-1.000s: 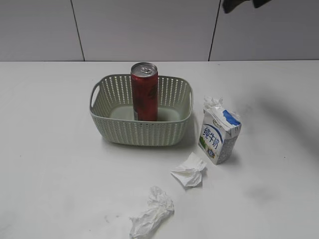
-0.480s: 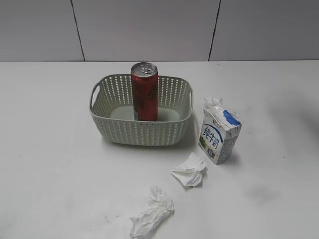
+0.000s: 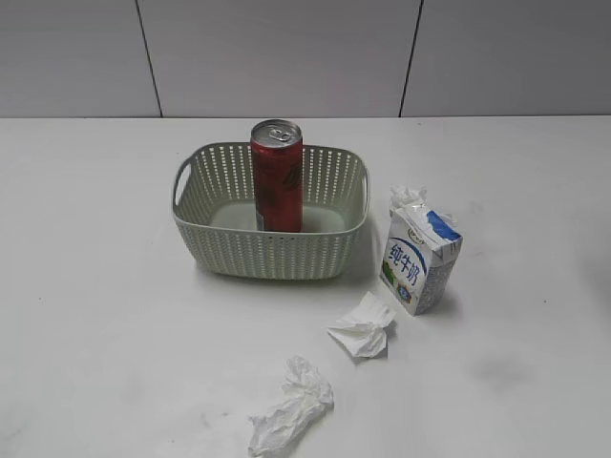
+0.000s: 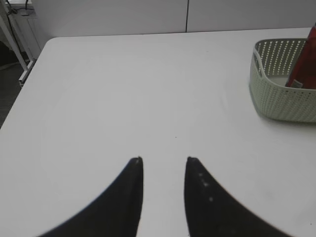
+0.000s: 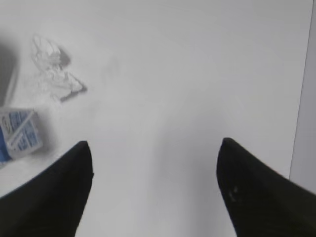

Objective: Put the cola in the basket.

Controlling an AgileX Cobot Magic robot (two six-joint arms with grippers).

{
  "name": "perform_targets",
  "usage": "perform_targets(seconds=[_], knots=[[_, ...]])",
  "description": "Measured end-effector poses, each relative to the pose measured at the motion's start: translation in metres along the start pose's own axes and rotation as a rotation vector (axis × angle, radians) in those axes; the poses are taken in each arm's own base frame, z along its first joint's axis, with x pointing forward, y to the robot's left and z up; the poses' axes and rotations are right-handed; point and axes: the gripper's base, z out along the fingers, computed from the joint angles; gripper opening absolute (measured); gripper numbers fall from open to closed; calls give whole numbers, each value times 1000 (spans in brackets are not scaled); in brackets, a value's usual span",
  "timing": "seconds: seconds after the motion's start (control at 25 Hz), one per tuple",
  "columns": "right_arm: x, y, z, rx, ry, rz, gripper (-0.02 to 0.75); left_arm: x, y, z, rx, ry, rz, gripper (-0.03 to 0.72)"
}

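Note:
The tall red cola (image 3: 278, 176) stands upright inside the pale grey-green basket (image 3: 229, 250) at the table's middle. In the left wrist view the basket (image 4: 276, 96) sits at the far right with a red edge of the cola (image 4: 303, 64) in it. My left gripper (image 4: 163, 160) is open and empty over bare table, well left of the basket. My right gripper (image 5: 155, 143) is wide open and empty over bare table. Neither gripper shows in the exterior view.
A white-and-blue milk carton (image 3: 420, 260) stands right of the basket, with crumpled tissue behind it (image 3: 408, 197), in front (image 3: 364, 327) and nearer the front edge (image 3: 288, 405). The right wrist view shows the carton (image 5: 19, 133) and a tissue (image 5: 52, 74) at left.
The dark arm part at the top right of the exterior view one second ago has gone out of view. The cola and basket have not moved.

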Motion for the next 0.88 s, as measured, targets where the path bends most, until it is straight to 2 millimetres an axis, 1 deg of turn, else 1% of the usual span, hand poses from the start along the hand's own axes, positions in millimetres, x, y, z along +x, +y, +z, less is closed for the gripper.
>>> perform_targets(seconds=[0.2,0.36,0.48,0.72,0.88], knots=[[44,8,-15,-45,-11,20,589,0,0,0,0,0,0,232],[84,13,-23,-58,-31,28,589,0,0,0,0,0,0,232],[114,17,-23,-58,-40,30,589,0,0,0,0,0,0,232],[174,24,-17,-67,-26,39,589,0,0,0,0,0,0,232],[205,28,-12,-71,-12,42,589,0,0,0,0,0,0,232]])
